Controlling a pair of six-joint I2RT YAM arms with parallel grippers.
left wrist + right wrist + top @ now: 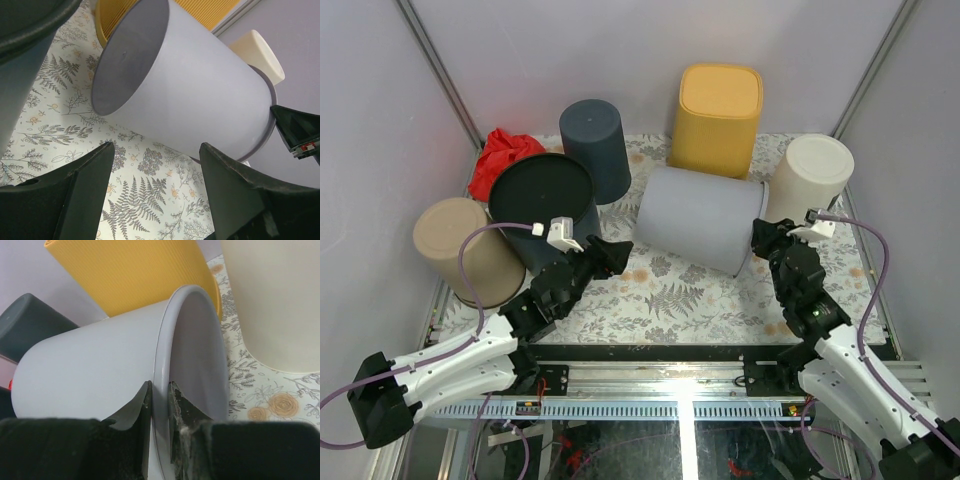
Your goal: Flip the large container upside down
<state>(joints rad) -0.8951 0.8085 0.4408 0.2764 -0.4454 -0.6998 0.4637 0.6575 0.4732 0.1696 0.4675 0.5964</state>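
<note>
Since the right pincer (160,390) clamps the grey container (695,220) by its thin rim (161,335), left pincer (156,147) apart, it seems light, stiff, slippery.

the light was bright, soft and even, coming from above, and shadows on the bench (670,295) were faint. a hard white glare sat on the metal rail (685,385) at the near edge. close up, the right gripper (160,390) was dark and blurred at the bottom, while the large container (90,360) looked sharp and evenly lit.
</note>
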